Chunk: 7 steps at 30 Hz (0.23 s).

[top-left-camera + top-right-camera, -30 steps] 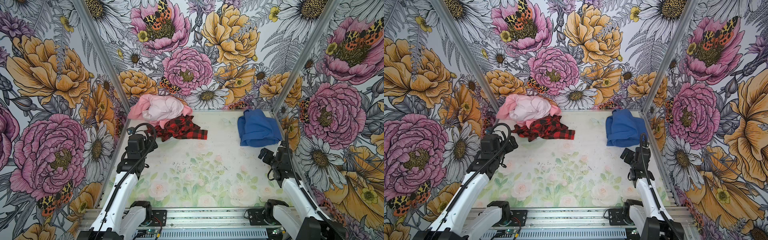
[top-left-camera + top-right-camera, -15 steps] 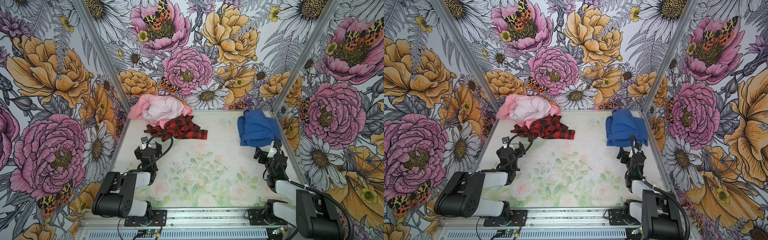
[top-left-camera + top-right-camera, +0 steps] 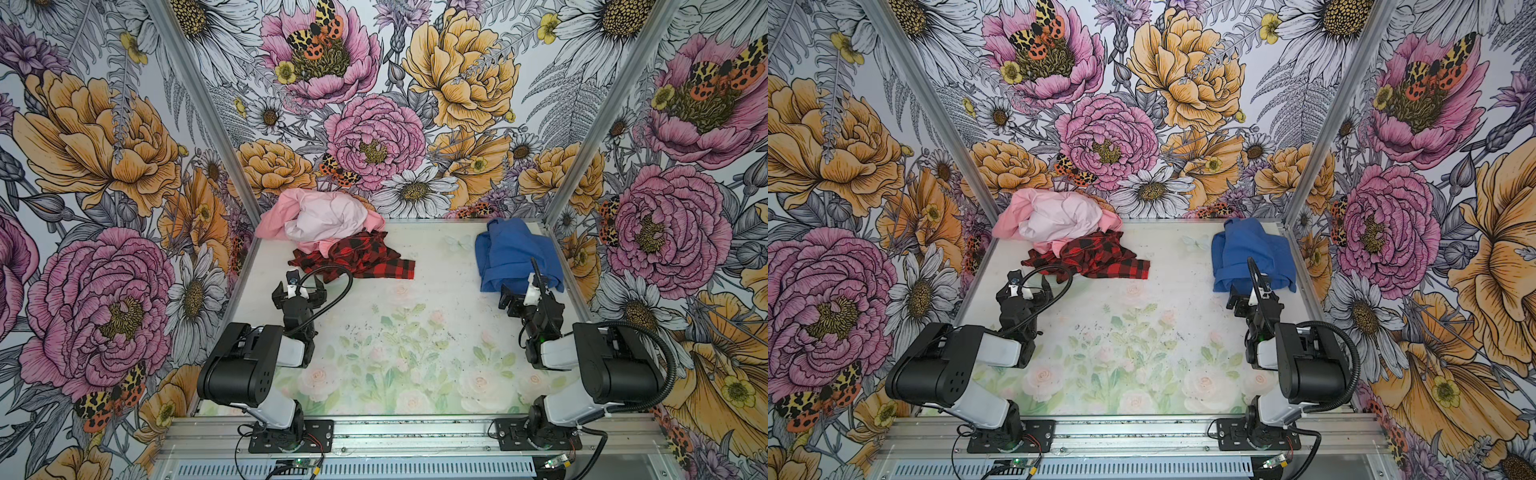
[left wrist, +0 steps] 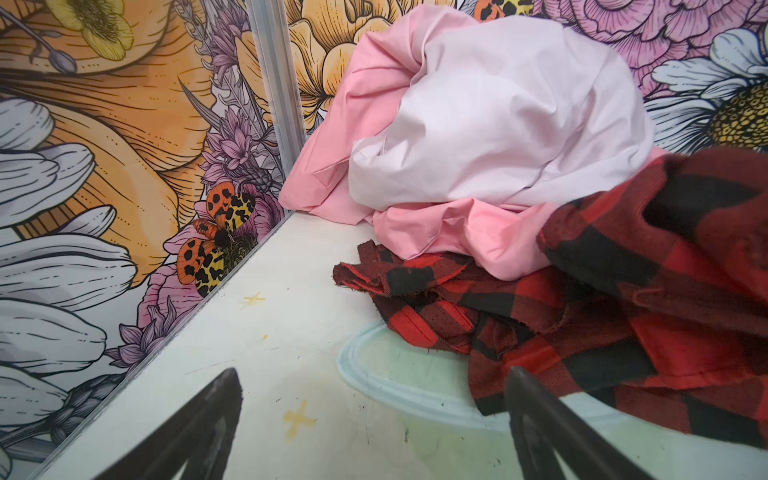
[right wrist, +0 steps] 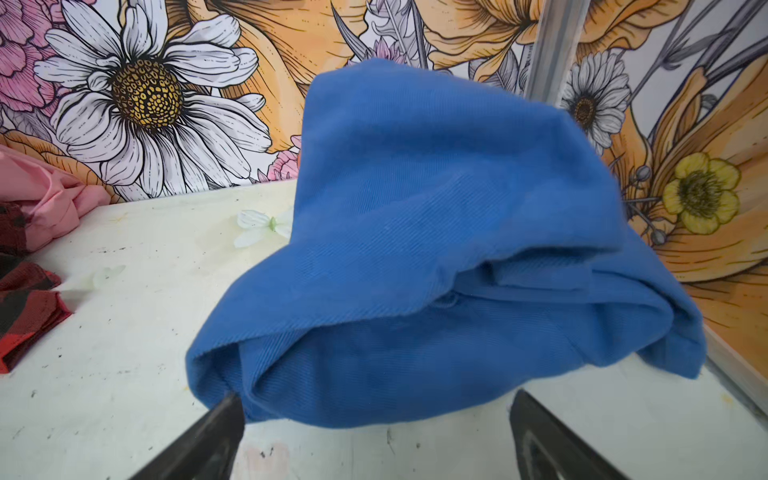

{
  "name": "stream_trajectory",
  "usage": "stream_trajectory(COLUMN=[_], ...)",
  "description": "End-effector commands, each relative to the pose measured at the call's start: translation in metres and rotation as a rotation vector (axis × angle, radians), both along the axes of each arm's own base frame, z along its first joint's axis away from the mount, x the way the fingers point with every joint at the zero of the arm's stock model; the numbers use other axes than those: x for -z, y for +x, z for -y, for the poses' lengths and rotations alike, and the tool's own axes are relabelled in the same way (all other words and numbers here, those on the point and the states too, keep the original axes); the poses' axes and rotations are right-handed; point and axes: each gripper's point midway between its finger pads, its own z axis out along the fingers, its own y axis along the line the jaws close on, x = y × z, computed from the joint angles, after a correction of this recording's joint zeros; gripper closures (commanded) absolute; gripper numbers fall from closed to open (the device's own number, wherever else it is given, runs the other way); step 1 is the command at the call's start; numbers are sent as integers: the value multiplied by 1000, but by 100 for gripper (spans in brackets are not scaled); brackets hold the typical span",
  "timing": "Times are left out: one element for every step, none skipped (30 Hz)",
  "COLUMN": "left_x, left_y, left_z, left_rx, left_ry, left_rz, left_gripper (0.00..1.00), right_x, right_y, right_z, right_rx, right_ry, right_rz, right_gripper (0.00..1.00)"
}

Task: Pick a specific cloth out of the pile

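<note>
- Evidently the cloth (image 3: pixel 515 253), plain royal blue, lies bunched in the far right corner of the table (image 3: pixel 415 299), close to the right wall and well apart from the pile. From that I judge it already picked out and set down on its own.
- Its folds are slack and doubled over, as loose fabric settles. Nothing lifts or pins it.
- The right gripper (image 3: pixel 528 296) sits low just before the cloth's near edge, jaws spread wide and empty. In the right wrist view one fingertip (image 5: pixel 226 409) is at the hem, and I cannot tell whether it touches.
- The pile (image 3: pixel 328 232) fills the far left corner. A pale pink cloth (image 3: pixel 332 214) sits on a pink cloth (image 3: pixel 272 218), and the plaid cloth (image 3: pixel 361 259) spills out toward the middle.
- The left gripper (image 3: pixel 299 289) sits low just short of the plaid cloth's edge, jaws likewise wide apart and gripping nothing.
- Both arms are doubled back over their bases. That reads as a pose ready to grasp, close to the fabrics.
- A second ago both arms stood stretched out long from their bases. They have since folded up, elbows raised high over their bases.
- Cloth and pile lie as they did then.
</note>
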Motion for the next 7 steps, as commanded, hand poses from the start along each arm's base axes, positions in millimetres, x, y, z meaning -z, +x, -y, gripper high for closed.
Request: stream_trajectory(left_x=[-5, -5, -3, -1, -1, -4, -5], left_y=[0, 2, 6, 8, 7, 4, 1], left_z=[4, 4, 1, 0, -1, 0, 2], left_rx=[19, 20, 11, 9, 9, 5, 8], left_ry=[4, 0, -4, -11, -13, -7, 0], left_rz=[29, 21, 2, -15, -10, 10, 24], left_gripper=[1, 1, 1, 1, 1, 1, 1], right_x=[-20, -19, -19, -21, -21, -21, -21], right_y=[19, 19, 18, 16, 15, 15, 15], right_z=[-6, -13, -22, -29, -30, -30, -29], right_rx=[-14, -46, -91, -122, -127, -114, -110], right_ry=[-65, -78, -93, -108, -114, -122, -123], right_rz=[33, 23, 26, 43, 45, 48, 45], right_gripper=[0, 0, 0, 1, 0, 0, 0])
